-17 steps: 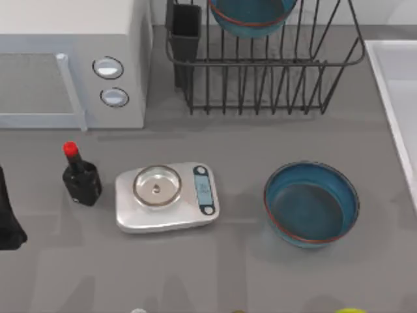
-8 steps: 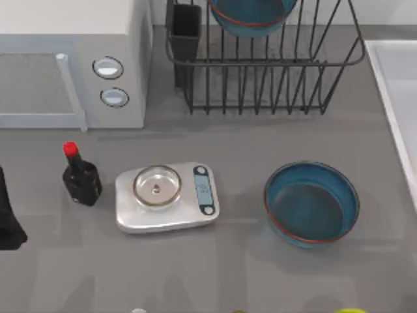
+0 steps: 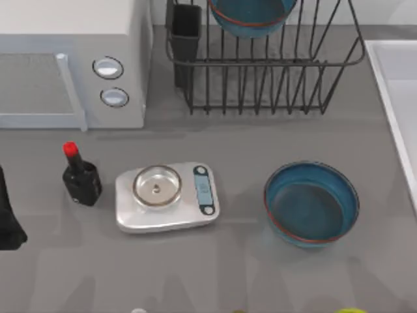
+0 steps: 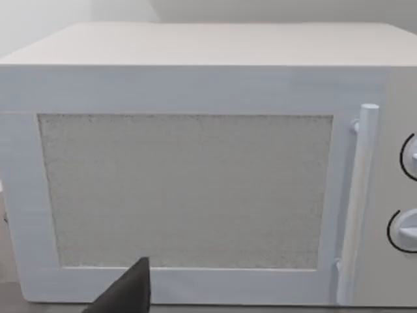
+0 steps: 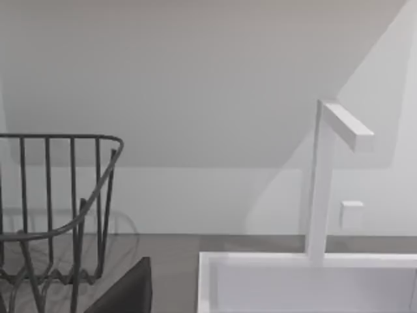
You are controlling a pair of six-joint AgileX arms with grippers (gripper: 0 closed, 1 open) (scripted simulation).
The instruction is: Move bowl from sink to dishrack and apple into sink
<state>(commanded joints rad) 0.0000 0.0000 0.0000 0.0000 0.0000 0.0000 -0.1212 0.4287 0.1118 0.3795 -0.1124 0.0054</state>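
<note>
1. Nothing on the table moves between the earlier top views and this one: both bowls, the scale [image 3: 167, 197], the bottle [image 3: 80, 176] and the microwave [image 3: 71, 62] keep their places, so no step of the task advances here.
2. One bowl [image 3: 249, 16] stands in the dishrack [image 3: 260, 72] at 12 o'clock of the table; this part of the task looks done.
3. A second, similar bowl [image 3: 311, 203] sits on the table at about 4 o'clock, well apart from the sink [image 3: 391, 85] at 2 o'clock.
4. No red apple can be found on the table, and the inside of the sink is mostly hidden, so its place cannot be told.
5. The left arm [image 3: 8, 218] is parked at 9 o'clock, facing the microwave. The right wrist view looks toward the sink and faucet [image 5: 326, 176].
6. Whether the jaws of either gripper are open or closed cannot be told.
</note>
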